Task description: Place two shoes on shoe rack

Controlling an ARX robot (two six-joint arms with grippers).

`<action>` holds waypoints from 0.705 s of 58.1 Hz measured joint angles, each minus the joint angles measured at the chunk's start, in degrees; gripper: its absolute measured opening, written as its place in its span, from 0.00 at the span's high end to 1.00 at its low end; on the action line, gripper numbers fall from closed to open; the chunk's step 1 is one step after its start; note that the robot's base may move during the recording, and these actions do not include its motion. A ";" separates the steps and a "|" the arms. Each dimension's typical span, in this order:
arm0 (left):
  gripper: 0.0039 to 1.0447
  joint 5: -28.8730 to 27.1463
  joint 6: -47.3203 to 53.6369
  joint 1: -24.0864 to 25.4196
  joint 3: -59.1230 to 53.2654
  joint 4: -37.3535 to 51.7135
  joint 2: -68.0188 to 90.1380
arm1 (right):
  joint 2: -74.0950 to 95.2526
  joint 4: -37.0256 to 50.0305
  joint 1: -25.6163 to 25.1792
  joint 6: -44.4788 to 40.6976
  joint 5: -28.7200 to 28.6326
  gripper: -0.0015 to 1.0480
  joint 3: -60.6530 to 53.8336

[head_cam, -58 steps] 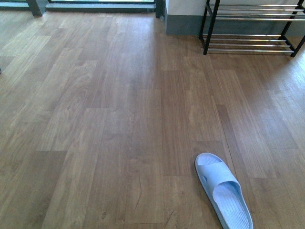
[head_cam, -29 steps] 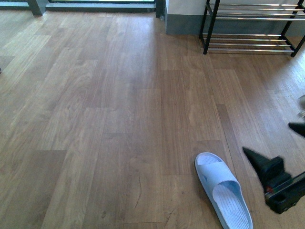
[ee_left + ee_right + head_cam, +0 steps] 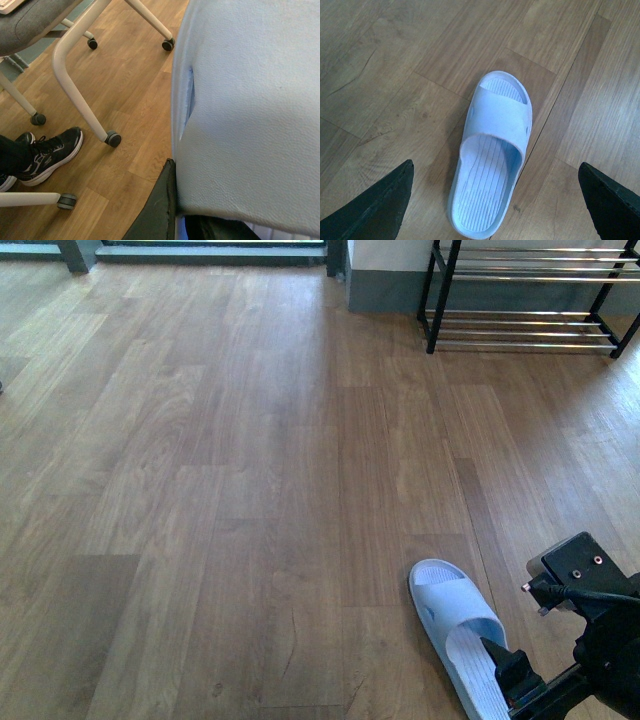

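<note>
Wood-plank floor (image 3: 220,490) right across, warm brown, long boards running away from the robot. Far back on the right, shoe rack (image 3: 530,315): black frame, tiers of shiny chrome bars, standing on the floor by a grey wall base (image 3: 385,290), cut off by the picture's top and right edges.

Much nearer, low and right of centre, pale blue slide sandal (image 3: 465,630), sole down, toe end pointing away from the robot, well apart from the rack. Right beside its heel, right arm (image 3: 590,630) reaching in from the lower right corner, black and bulky, one pointed tip just at the heel's edge.

Now from the right wrist: right gripper (image 3: 495,200) spread wide, one black fingertip (image 3: 382,202) off to each side of the sandal, neither touching it, gripping nothing. Sandal lying square between them, ribbed footbed facing up.

Over to the left wrist: left gripper (image 3: 157,210) showing as two black fingers, one outside and one under the strap of another pale blue sandal that fills most of the picture. Closed. Beyond it, white chair legs (image 3: 75,85) on casters, grey seat (image 3: 30,20) above them, and a black sneaker (image 3: 50,152) with a white sole on somebody's foot, flat on the wood, just beside one caster.
</note>
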 joint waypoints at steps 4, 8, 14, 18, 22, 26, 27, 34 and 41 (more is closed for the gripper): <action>0.98 0.00 0.00 0.00 0.00 0.00 0.02 | 4.94 -0.52 -1.49 -1.11 -2.38 0.09 4.13; 0.98 -0.07 0.00 0.00 0.00 0.00 -0.02 | 13.09 -3.93 -3.74 -0.13 -2.14 0.09 12.79; 0.98 -0.13 0.00 0.02 0.00 0.00 -0.04 | 20.20 -9.35 -7.52 3.85 -1.51 0.09 19.91; 0.98 -0.09 0.00 0.00 0.00 0.00 -0.04 | 20.98 -10.62 -10.21 5.03 -2.08 0.09 21.46; 0.98 0.15 0.02 -0.13 0.00 0.00 -0.04 | 20.48 -11.28 -12.35 5.20 -2.21 0.09 22.64; 0.98 -0.04 0.00 -0.04 0.00 0.00 -0.04 | 19.78 -12.07 -14.34 5.27 -2.47 0.09 24.46; 0.98 -0.07 0.00 -0.04 0.00 0.00 -0.04 | 19.76 -12.02 -14.53 5.38 -2.47 0.09 24.68; 0.98 0.00 0.02 -0.04 0.00 0.00 -0.04 | 20.31 -12.07 -14.67 5.88 -2.62 0.09 25.73; 0.98 -0.04 0.00 -0.04 0.00 0.00 -0.04 | 21.66 -12.11 -13.99 6.58 -2.19 0.09 26.95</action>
